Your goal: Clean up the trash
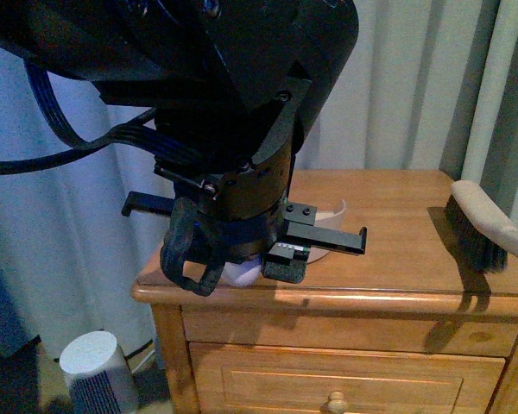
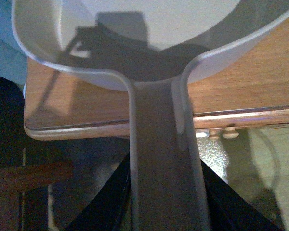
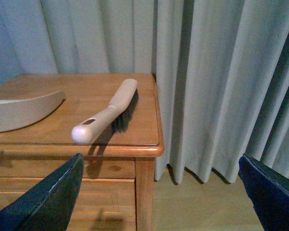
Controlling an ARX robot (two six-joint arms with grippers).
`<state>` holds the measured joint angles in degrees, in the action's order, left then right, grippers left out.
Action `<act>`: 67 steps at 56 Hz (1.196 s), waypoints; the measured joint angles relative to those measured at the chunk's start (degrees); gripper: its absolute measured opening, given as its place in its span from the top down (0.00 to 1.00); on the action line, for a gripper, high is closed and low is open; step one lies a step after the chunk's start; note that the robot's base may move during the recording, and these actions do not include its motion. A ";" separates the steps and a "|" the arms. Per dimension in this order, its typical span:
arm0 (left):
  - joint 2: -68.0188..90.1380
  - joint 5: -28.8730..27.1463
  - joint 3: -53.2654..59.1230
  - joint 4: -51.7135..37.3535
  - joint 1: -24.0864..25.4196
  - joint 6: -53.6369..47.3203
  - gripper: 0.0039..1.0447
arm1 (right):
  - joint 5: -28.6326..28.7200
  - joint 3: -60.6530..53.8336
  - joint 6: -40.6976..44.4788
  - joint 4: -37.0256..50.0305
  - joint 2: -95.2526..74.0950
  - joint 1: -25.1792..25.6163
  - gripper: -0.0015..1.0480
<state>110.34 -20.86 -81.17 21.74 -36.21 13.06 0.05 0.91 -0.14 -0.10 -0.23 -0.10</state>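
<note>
The pale dustpan lies on the wooden nightstand, with its handle sticking out past the front edge. My left gripper is shut on that handle. In the front view the left gripper hangs at the nightstand's front left, and the dustpan rim shows behind it. My right gripper is open and empty, off the nightstand's front right corner, above the floor. The dustpan also shows in the right wrist view. No white wad of trash shows in any view.
A hand brush lies on the right part of the nightstand top; it also shows in the front view. Curtains hang behind and to the right. A white-and-grey cylinder stands on the floor at the left. Drawers are under the top.
</note>
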 joint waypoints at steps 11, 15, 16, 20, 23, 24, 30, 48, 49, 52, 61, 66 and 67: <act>-2.01 -0.11 3.02 -4.72 0.66 -1.53 0.73 | 0.00 0.00 0.00 0.00 0.00 0.00 0.07; -3.32 -0.37 4.26 -7.74 1.07 -2.73 0.73 | 0.00 0.00 0.00 0.00 0.00 0.00 0.07; -3.91 -0.59 4.81 -9.01 1.20 -3.37 0.73 | 0.00 0.00 0.00 0.00 0.00 0.00 0.07; -7.52 -0.63 8.13 -16.74 1.97 -6.99 0.73 | 0.00 0.00 0.00 0.00 0.00 0.00 0.07; -10.60 -0.20 10.62 -22.45 2.67 -9.35 0.73 | 0.00 0.00 0.00 0.00 0.00 0.00 0.07; -16.94 0.50 16.00 -33.77 4.04 -15.10 0.73 | -0.02 0.00 0.00 0.00 0.00 0.00 0.07; -27.63 7.02 24.35 -46.53 6.99 -21.24 0.73 | 0.00 0.00 0.00 0.00 0.02 0.00 0.07; -59.69 17.14 44.68 -49.40 12.02 -23.34 0.73 | -0.02 0.00 0.00 -0.02 0.02 0.00 0.07; -61.53 17.42 45.81 -49.33 12.02 -23.32 0.73 | 0.00 0.00 0.00 -0.02 0.02 0.00 0.07; -65.94 18.58 48.35 -48.63 12.04 -23.26 0.73 | -0.02 0.00 0.00 -0.02 0.02 0.00 0.07; -79.41 18.91 55.25 -46.31 12.07 -23.10 0.73 | -0.02 0.00 0.00 -0.02 0.02 0.00 0.07; -85.66 18.25 57.66 -44.15 12.13 -21.64 0.73 | 0.00 0.00 0.00 -0.02 0.02 0.00 0.07; -86.90 18.40 58.29 -44.19 12.39 -21.42 0.73 | -0.02 0.00 0.00 -0.02 0.02 0.00 0.07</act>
<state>23.44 -2.46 -22.87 -22.46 -23.81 -8.36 0.03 0.91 -0.14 -0.12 -0.21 -0.10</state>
